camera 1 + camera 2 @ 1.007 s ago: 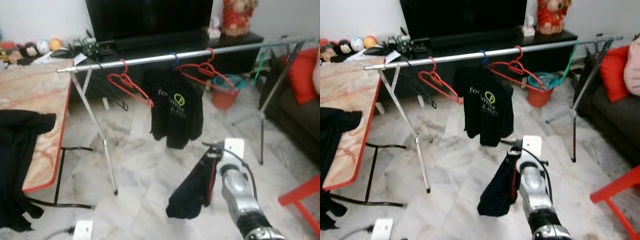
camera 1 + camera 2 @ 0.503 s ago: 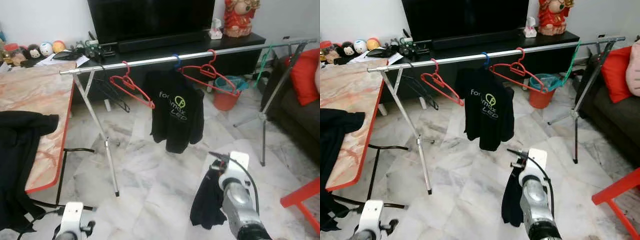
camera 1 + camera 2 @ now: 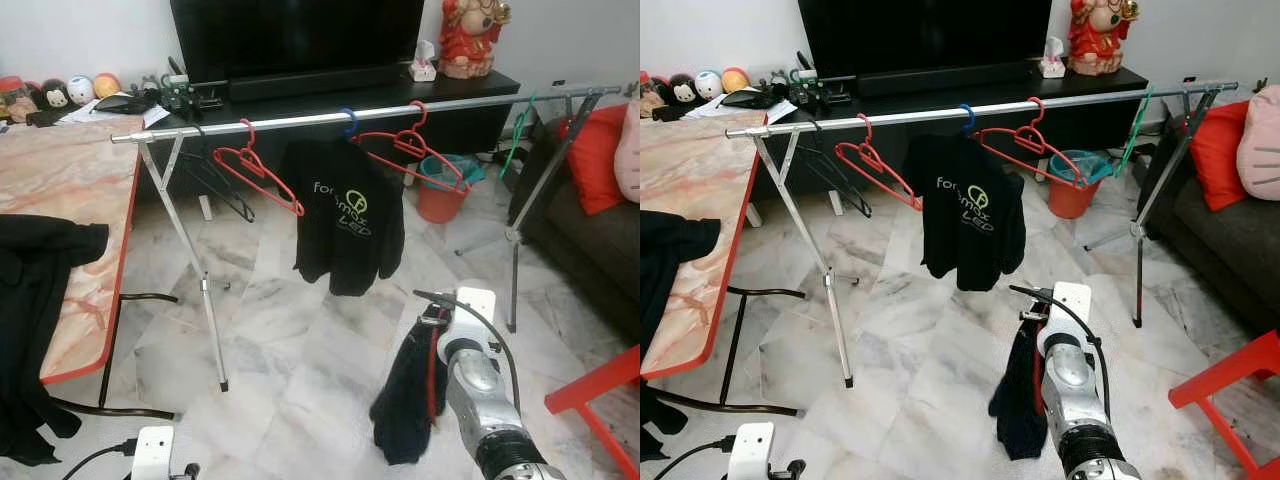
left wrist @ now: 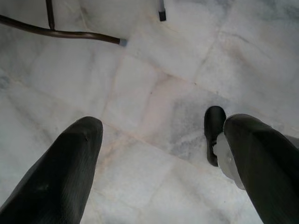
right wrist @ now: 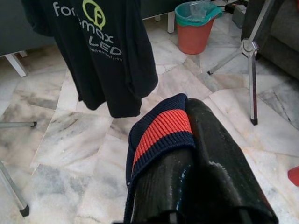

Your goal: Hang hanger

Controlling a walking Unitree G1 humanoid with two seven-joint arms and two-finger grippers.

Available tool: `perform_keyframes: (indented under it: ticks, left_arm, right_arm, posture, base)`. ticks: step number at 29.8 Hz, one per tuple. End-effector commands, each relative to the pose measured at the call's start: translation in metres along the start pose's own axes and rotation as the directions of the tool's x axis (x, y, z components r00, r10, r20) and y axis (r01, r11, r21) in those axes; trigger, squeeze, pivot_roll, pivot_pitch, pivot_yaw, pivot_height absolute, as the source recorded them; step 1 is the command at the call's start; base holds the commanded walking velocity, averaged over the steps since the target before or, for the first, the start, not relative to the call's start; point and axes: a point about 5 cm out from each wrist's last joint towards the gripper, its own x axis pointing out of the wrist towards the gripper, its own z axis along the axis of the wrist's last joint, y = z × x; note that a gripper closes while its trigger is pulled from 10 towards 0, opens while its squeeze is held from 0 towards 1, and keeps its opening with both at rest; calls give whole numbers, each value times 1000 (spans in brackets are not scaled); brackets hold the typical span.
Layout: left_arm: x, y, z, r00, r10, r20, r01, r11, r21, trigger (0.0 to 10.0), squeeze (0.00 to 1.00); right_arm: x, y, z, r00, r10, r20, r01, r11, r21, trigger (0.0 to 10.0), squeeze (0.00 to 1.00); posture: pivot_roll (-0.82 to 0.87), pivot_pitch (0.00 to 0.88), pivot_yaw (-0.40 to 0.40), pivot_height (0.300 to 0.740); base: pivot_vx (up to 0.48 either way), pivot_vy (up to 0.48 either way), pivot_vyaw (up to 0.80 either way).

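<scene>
Compared with half a second back, the right gripper [image 5: 191, 154], clenched on the dark garment [image 3: 410, 400], sits slightly lower at lower right, rail [image 3: 330, 117] across the top, left gripper [image 4: 159, 154] spread open.

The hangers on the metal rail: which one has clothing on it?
Only the blue-hooked hanger, between the two bare red hangers, carries the black printed shirt.

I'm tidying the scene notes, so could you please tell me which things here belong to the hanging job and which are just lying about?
Job:
- right gripper, shut on dark garment
- drying rack rail
- red hangers

Lying about:
- black T-shirt, already hung
- orange bin
- marble-top table
- television
- left gripper, open over the floor
</scene>
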Motion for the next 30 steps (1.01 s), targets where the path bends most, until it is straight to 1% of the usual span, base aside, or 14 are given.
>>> perform_keyframes:
  ticks: [1, 3, 8, 12, 14, 19, 23, 24, 25, 26, 27, 28, 29, 30]
  left_arm:
    - [-1, -1, -5, 1000, 8, -9, -8, 1000, -8, 10000, 0]
    - [-1, -2, -6, 1000, 6, -11, -7, 1000, -5, 10000, 0]
    - [-1, -1, -4, 1000, 3, -4, -2, 1000, 11, 10000, 0]
    - [-1, 0, -2, 1000, 4, 7, -4, 1000, 14, 10000, 0]
    - [-1, 2, -1, 1000, 8, 10, -8, 1000, 14, 10000, 0]
    - [-1, 4, 0, 1000, 12, 11, -12, 1000, 17, 10000, 0]
    - [1, 6, 9, 999, 26, 47, -26, 1000, 8, 10000, 0]
    - [1, 6, 9, 999, 26, 47, -26, 1000, 8, 10000, 0]
    - [0, 7, 6, 999, 41, 35, -40, 999, -18, 10000, 0]
    - [0, 7, 5, 999, 42, 27, -41, 999, -22, 10000, 0]
    - [1, 7, 6, 999, 34, 28, -34, 999, -11, 10000, 0]
    - [1, 6, 9, 999, 22, 37, -21, 1000, -8, 10000, 0]
    - [2, 4, 12, 999, 7, 46, -7, 1000, -7, 10000, 0]
    - [3, 7, 14, 998, 42, 42, -39, 996, -80, 10000, 0]
  right_arm:
    - [1, 1, 7, 999, 4, 32, -4, 1000, -4, 10000, 0]
    - [1, 1, 6, 1000, 5, 30, -5, 1000, -8, 10000, 0]
    - [-2, 2, 1, 999, 22, 27, -22, 999, -34, 10000, 0]
    - [-3, 3, -2, 999, 21, 23, -21, 999, -31, 10000, 0]
    - [-4, 3, -2, 1000, 12, 27, -12, 1000, -13, 10000, 0]
    - [-7, 4, -6, 1000, 11, 19, -11, 1000, -15, 10000, 0]
    - [-5, 3, 3, 999, 14, 46, -13, 999, -37, 10000, 0]
    - [-5, 3, 3, 999, 14, 46, -13, 999, -37, 10000, 0]
    - [-4, 2, -1, 1000, 5, 21, -4, 999, -52, 10000, 0]
    - [-4, 1, -3, 1000, 3, 7, -3, 998, -55, 10000, 0]
    - [-1, 3, 3, 999, 30, 29, -28, 997, -71, 10000, 0]
    - [1, 1, 13, 998, 15, 56, -15, 1000, -5, 10000, 0]
    - [5, -5, 21, 998, -25, 59, 20, 995, 96, 10000, 0]
    - [7, -9, 22, 996, -83, 23, 78, 984, 162, 10000, 0]
  posture:
    - [15, 0, 21, 740]
    - [12, 0, 22, 740]
    - [11, 0, 29, 740]
    - [14, 0, 30, 740]
    - [22, 0, 33, 740]
    - [18, 0, 36, 740]
    - [60, 0, 18, 740]
    - [60, 0, 18, 740]
    - [67, 0, 33, 740]
    - [67, 0, 33, 740]
    - [66, 0, 34, 740]
    - [53, 0, 24, 740]
    - [53, 0, 20, 740]
    - [78, 0, 27, 740]
  base:
    - [0, 0, 0]
    - [0, 0, 0]
    - [0, -350, 0]
    - [0, -366, 0]
    - [0, -366, 0]
    - [0, -364, 0]
    - [0, -365, 0]
    - [0, -360, 0]
    - [0, -368, 0]
    - [0, -368, 0]
    - [0, -364, 0]
    - [0, -364, 0]
    - [0, -364, 0]
    - [0, -375, 0]
